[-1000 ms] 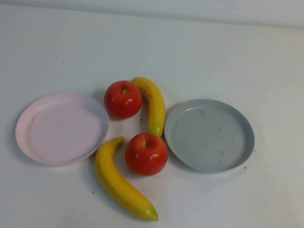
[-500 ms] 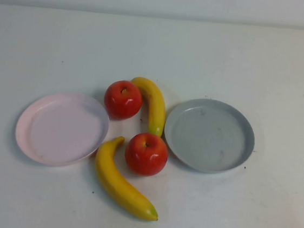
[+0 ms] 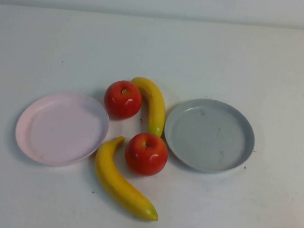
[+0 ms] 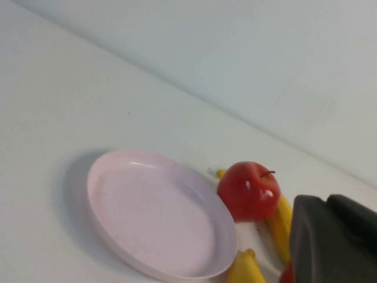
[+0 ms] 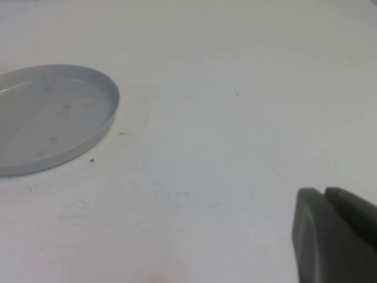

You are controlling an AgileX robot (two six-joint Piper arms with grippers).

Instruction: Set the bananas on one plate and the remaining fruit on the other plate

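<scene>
Neither arm is seen from the raised camera; the left gripper (image 4: 333,239), closed and holding nothing, is rising off the robot's left side of the table just outside the pink plate (image 3: 33,134), while the right gripper (image 5: 336,236), likewise closed and empty, is held over bare table beyond the grey plate (image 3: 245,136). Between the two empty plates all the fruit is clustered: the far apple (image 3: 123,99) touching the far banana (image 3: 153,104), the near apple (image 3: 146,153) beside the near banana (image 3: 120,182). The far banana, lying lengthwise toward the camera with its tip against the grey plate's rim, is judged nearer the right arm, and the far apple, just beside the pink plate, nearer the left.
</scene>
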